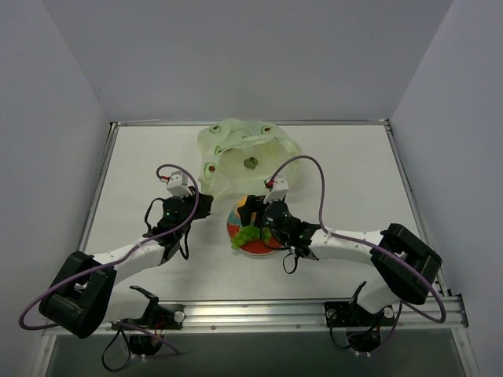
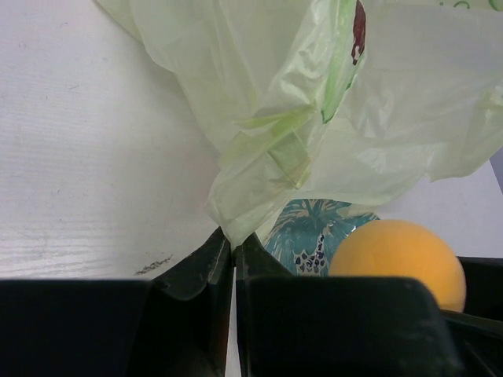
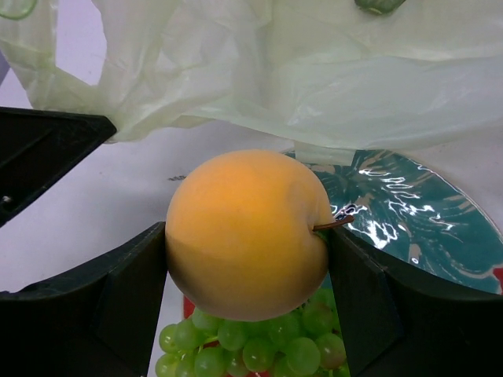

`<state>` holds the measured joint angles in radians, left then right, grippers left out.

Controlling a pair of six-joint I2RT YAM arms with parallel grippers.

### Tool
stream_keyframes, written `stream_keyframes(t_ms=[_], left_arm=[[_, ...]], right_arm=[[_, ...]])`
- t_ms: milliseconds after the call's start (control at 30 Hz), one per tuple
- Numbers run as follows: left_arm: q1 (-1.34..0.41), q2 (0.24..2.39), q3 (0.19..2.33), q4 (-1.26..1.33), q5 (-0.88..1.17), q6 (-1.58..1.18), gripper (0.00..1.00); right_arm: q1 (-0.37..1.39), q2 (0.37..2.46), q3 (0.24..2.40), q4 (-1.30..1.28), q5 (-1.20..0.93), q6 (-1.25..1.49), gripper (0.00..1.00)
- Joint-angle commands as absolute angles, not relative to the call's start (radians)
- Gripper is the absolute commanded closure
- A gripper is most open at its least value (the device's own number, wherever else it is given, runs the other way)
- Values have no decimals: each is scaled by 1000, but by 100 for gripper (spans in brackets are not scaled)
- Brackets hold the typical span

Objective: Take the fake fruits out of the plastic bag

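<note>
Orange-yellow and alone, one round fruit (image 3: 245, 232) fills the centre of your right wrist view, clamped between the fingers of your right gripper (image 3: 245, 267). One grape bunch (image 3: 251, 345) lies at the bottom edge on the single plate (image 3: 409, 212). Your left gripper (image 2: 233, 247) is pressed together, pinching a fold of the one plastic bag (image 2: 314, 118), which sprawls farther off, at upper centre of the top view.

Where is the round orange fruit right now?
In the right wrist view the orange fruit sits gripped in the right pincer, just above the green grapes on the plate, with the plastic bag behind.
</note>
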<state>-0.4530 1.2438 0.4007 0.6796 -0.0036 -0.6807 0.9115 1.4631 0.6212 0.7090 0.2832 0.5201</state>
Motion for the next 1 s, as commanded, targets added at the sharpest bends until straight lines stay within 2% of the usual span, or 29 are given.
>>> stream_keyframes(t_ms=[0,267,433,467,567,600,700,767,967], left_arm=[[-445,1241,459,706,0,-661,98],[-445,1244,459,710,0,-664,98],[-445,1243,456,713,0,-667,98],[-445,1244,457,715,0,-667,98],[-445,1249,456,719,0,-670,98],[-445,1252,457,721,0,-670,98],[-445,1255,456,723,0,-670,98],[-445,1255,456,723,0,-670,98],[-445,1255,459,723,8,-667,98]], right_arm=[[916,1526,698,721,319,486,70],[888,1667,790,692,345,420,67],[887,1689,772,701,339,429,60],[887,1684,766,704,339,430,57],[887,1651,744,703,344,433,41],[887,1628,741,695,345,431,30],[887,1580,749,654,345,428,16],[887,1542,756,632,345,425,11],[879,1405,761,522,374,410,5]])
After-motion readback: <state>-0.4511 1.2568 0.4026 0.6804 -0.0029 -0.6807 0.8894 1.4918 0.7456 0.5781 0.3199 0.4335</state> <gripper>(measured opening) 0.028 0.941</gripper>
